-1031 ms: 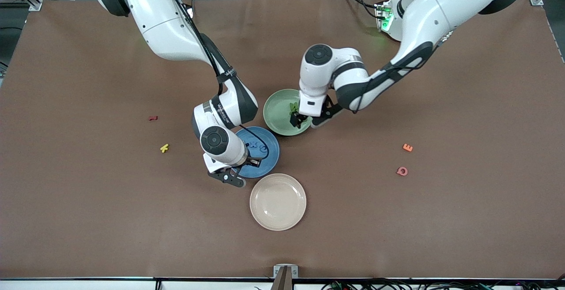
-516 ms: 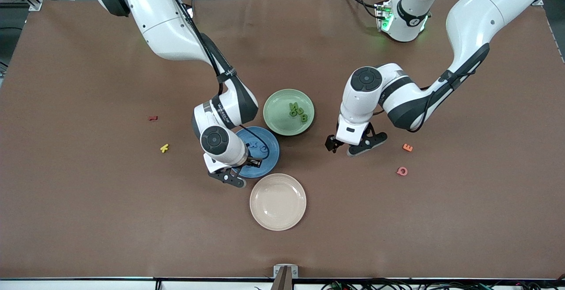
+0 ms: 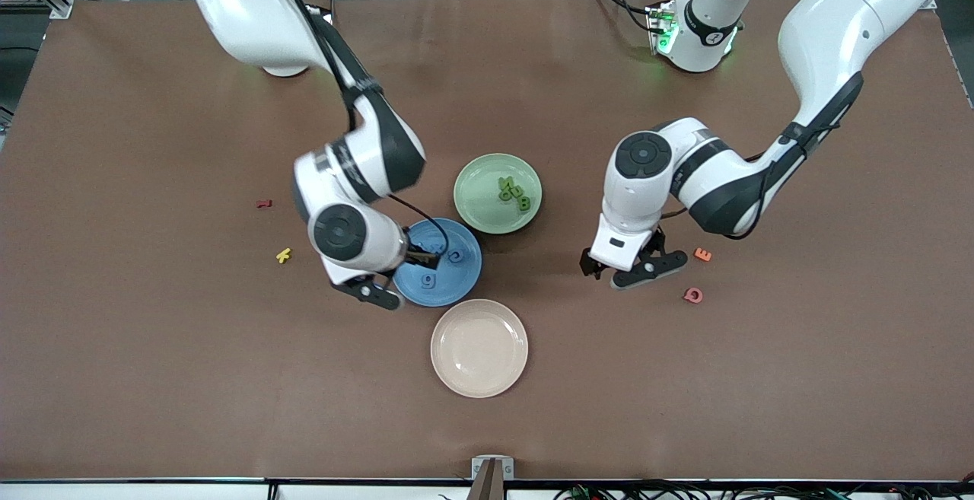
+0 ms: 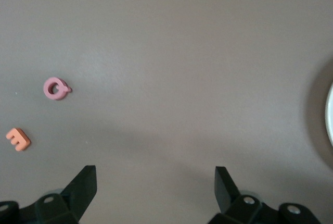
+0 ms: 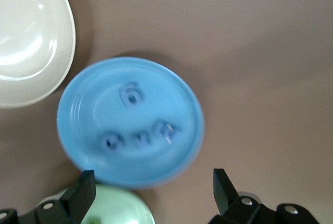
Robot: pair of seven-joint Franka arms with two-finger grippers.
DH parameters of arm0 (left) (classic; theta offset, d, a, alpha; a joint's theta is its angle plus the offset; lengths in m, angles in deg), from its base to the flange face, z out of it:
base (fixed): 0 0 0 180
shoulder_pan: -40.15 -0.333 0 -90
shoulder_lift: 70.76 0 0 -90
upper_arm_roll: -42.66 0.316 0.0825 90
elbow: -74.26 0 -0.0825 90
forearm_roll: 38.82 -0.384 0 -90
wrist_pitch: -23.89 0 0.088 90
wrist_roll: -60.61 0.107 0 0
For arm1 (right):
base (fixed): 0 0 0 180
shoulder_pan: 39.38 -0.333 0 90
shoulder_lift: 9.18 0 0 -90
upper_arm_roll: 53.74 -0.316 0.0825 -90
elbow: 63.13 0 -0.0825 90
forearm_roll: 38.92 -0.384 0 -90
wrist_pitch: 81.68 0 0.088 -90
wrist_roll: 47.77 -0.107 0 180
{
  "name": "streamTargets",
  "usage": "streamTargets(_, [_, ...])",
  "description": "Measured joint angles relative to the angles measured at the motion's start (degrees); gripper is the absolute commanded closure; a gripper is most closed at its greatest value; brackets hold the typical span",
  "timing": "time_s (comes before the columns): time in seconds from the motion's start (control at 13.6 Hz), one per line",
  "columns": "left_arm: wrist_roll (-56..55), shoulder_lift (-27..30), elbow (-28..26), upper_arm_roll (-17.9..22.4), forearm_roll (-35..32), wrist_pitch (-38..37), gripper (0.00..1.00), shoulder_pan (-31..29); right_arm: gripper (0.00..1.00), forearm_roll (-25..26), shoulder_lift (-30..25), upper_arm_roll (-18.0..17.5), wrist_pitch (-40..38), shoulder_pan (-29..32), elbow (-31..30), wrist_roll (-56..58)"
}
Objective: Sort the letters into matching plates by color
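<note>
— Where are the plates and letters against the fingers?

— I see the blue plate [image 3: 449, 275] at the table's middle, the green plate [image 3: 481, 188] at its one o'clock, touching or nearly so. The right gripper [image 3: 384, 279] hangs over the blue plate's edge toward the right arm's end, fingers spread wide, empty. The blue letters [image 5: 138, 130] lie in the plate between the fingers [image 5: 80, 190] in the right wrist view. The green letters [image 3: 514, 193] sit clustered in the green plate.

— And the left?

— The left gripper [image 3: 618, 270] is over bare table, fingers wide, empty.

— Anything hidden?

— From the front the right arm covers part of the blue plate; only the g [image 3: 428, 281] and c [image 3: 454, 256] show clearly. The wrist view shows all four, blurred — I can't read three.
</note>
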Motion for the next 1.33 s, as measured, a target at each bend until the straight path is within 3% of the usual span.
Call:
streamTargets(0.15, [6.63,1.21,3.55,4.54,8.1,-0.86,0.0,2.24,0.0,0.0,-10.3,0.09,-5.05,2.56,-5.18,3.79])
streamTargets(0.37, [20.55,7.96,6.93,17.5,22.53,-1.19,0.0,9.58,0.0,0.57,-25.39,0.34,-6.16,6.93,-18.5,11.91])
streamTargets(0.52, [28.83,13.87,7.49,24.99,31.35,-2.29,0.0,13.37,0.0,2.71,-31.53,0.48,-6.58,10.84,-24.3,18.87])
streamTargets(0.96, [45.24,30.78,7.65,42.97,44.53,-15.76,0.0,22.0,0.0,8.04,-36.06,0.77,-8.81,23.95,-27.04,38.34])
streamTargets(1.33, [58.45,39.42,7.57,50.29,46.87,-22.65,0.0,23.42,0.0,12.43,-39.2,0.74,-9.86,25.58,-24.2,42.83])
